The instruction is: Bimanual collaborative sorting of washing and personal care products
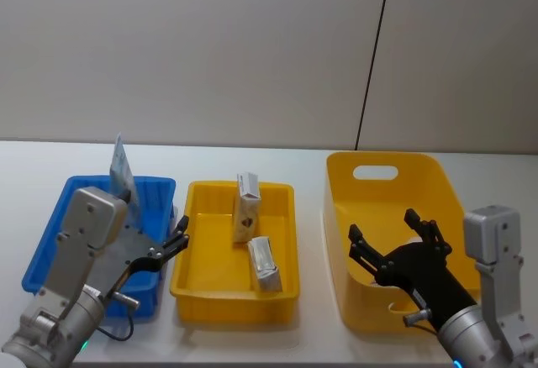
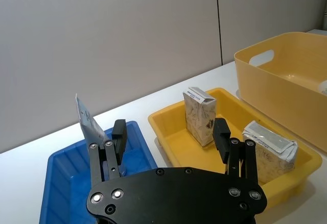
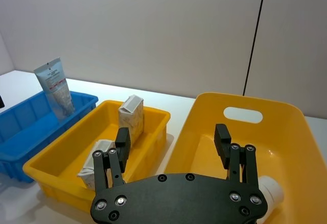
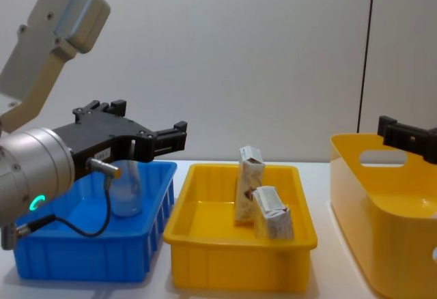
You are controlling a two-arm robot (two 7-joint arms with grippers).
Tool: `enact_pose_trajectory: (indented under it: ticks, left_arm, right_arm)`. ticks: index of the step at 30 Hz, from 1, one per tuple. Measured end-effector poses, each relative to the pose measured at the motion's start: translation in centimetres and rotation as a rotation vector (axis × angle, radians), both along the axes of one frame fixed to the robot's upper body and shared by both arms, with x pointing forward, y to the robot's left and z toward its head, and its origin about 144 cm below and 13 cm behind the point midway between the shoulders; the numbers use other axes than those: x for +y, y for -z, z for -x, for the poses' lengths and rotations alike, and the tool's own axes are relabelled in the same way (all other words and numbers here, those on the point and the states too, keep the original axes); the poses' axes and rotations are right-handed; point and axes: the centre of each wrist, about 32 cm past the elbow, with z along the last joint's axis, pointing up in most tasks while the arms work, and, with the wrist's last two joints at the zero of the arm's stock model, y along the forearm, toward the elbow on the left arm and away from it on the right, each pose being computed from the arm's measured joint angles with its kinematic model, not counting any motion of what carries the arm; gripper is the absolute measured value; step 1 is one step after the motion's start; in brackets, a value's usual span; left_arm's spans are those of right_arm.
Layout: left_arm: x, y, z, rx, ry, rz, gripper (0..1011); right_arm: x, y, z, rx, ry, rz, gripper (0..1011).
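Note:
A pale tube (image 1: 121, 168) stands upright at the back of the blue bin (image 1: 50, 242); it also shows as tube (image 2: 90, 124) and tube (image 4: 126, 191). Two cream patterned packets sit in the yellow tray (image 1: 197, 280): one upright (image 1: 246, 208), one lying (image 1: 265, 264). My left gripper (image 1: 172, 246) hovers open and empty over the blue bin's right edge. My right gripper (image 1: 395, 240) hangs open and empty over the large yellow bin (image 1: 353, 301). The white end of another product (image 3: 271, 191) lies on that bin's floor, mostly hidden by the gripper.
The three containers stand side by side on a white table (image 1: 252, 162), against a grey wall. Narrow gaps separate them. The large bin has tall walls and a handle slot (image 1: 375, 171). A cable (image 4: 75, 227) hangs from the left arm over the blue bin.

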Motion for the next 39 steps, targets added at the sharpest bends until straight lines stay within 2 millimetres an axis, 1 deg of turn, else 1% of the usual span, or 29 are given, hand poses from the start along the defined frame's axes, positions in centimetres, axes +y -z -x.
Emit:
enact_pose_trajectory:
  ticks: [11, 21, 29, 39]
  left_arm:
    - [0.0, 0.0, 0.0, 0.0, 0.0, 0.0, 1001]
    - [0.0, 0.0, 0.0, 0.0, 0.0, 0.0, 1002]
    - [0.0, 0.0, 0.0, 0.0, 0.0, 0.0, 1002]
    - [0.0, 0.0, 0.0, 0.0, 0.0, 0.0, 1001]
  right_arm:
    - [0.5, -0.1, -0.7, 0.018, 0.002, -0.005, 1002]
    - [1.9, -0.2, -2.3, 0.058, -0.002, -0.02, 1002]
    - [3.6, -0.4, -3.6, 0.094, -0.023, -0.033, 1002]
    - [6.0, -0.8, -4.7, 0.163, -0.05, -0.031, 1002]
